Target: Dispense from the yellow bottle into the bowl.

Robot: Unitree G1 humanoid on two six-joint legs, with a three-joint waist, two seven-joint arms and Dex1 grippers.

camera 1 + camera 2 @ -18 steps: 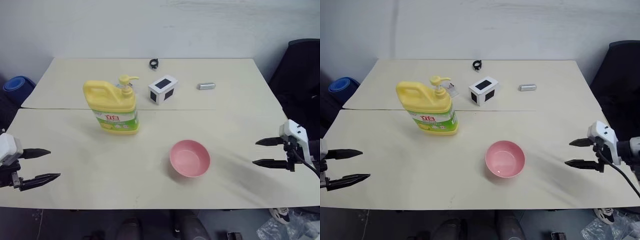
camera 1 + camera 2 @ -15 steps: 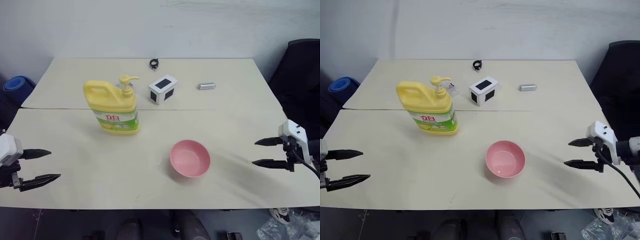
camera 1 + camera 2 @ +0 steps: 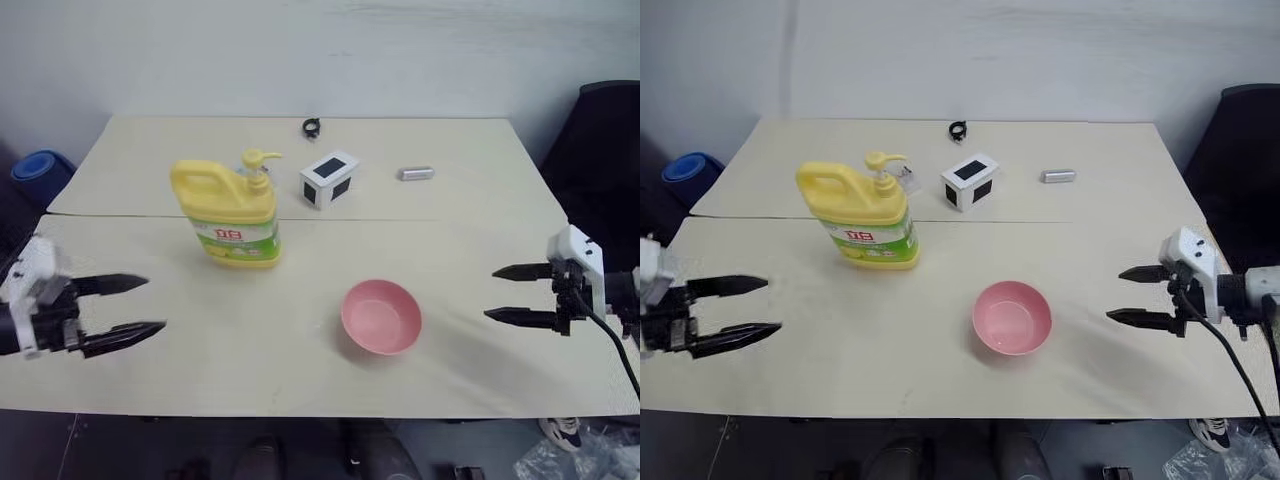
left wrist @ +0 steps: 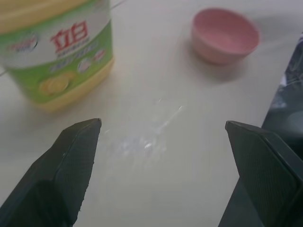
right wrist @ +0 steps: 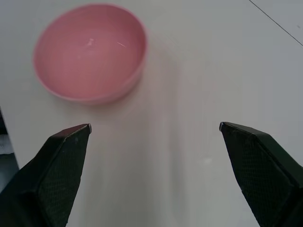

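Both hands are hovering spread apart and empty, the left hand point(image 3: 140, 305) short of the yellow bottle point(image 3: 234, 213), the right hand point(image 3: 492, 294) beside the bowl point(image 3: 380, 317).

Yellow bottle point(image 3: 232, 215) with a green and white label and red letters, plain pink bowl point(image 3: 380, 317), pale cream tabletop point(image 3: 470, 230), small white box point(image 3: 330, 179) with black patches, little silver bar point(image 3: 414, 173), black fingers point(image 3: 121, 339) on both end effectors.
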